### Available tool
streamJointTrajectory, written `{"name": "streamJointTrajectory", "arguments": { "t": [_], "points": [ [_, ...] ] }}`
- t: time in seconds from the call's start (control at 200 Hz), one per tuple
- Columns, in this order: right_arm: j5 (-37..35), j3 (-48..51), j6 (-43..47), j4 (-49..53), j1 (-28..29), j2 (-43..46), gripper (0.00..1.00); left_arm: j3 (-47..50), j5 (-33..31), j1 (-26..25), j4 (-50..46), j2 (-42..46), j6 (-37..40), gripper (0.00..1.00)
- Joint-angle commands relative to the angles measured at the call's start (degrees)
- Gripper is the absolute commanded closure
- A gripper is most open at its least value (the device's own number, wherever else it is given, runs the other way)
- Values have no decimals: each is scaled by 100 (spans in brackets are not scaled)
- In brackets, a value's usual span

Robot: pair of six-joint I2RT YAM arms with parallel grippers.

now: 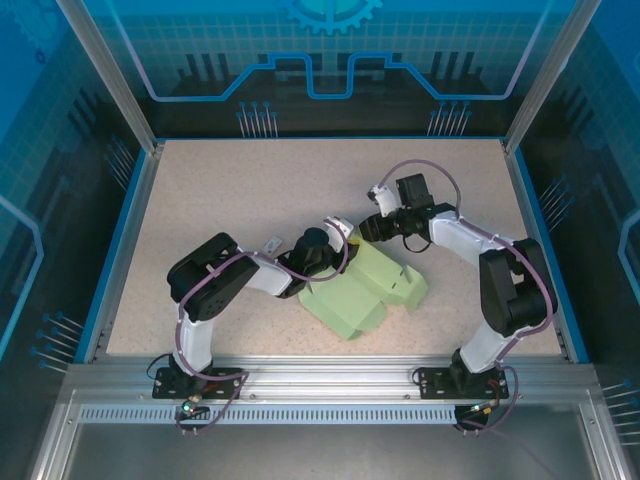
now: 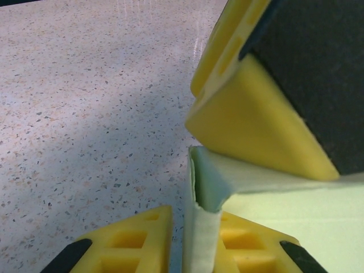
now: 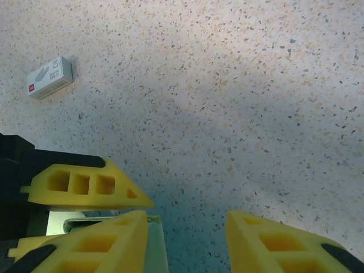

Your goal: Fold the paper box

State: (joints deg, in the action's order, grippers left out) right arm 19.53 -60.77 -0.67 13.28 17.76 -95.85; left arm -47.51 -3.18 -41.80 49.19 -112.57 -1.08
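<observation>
The paper box [image 1: 365, 292], pale mint green and partly folded, lies on the speckled table [image 1: 230, 190] just right of centre, between the two arms. At its upper left edge we see the left gripper [image 2: 196, 219] with its part-open yellow fingers either side of a raised flap. Just to the right, the right gripper [image 3: 187, 215] holds its fingers spread apart, one just beside the card's edge.

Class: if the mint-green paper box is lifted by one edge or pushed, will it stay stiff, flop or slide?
Probably floppy: the paper box is thin card, and the edge between the left gripper's open fingers curls. Likely light for its size, being a hollow, half-folded shell. Pushed, it would probably slide on the smooth table rather than tip.
</observation>
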Motion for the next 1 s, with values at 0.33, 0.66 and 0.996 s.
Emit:
{"name": "streamJointTrajectory", "arguments": {
  "t": [0.33, 0.66, 0.996],
  "points": [
    [-72, 95, -83, 104, 75, 432, 58, 53, -139, -30, 144, -129, 124, 83],
    [-711, 19, -265, 808, 27, 1430, 54, 79, -829, -25, -146, 271, -95, 88],
    [-2321, 591, -746, 1506, 653, 2713, 54, 122, -1844, -36, -653, 611, -666, 90]
  ]
}}
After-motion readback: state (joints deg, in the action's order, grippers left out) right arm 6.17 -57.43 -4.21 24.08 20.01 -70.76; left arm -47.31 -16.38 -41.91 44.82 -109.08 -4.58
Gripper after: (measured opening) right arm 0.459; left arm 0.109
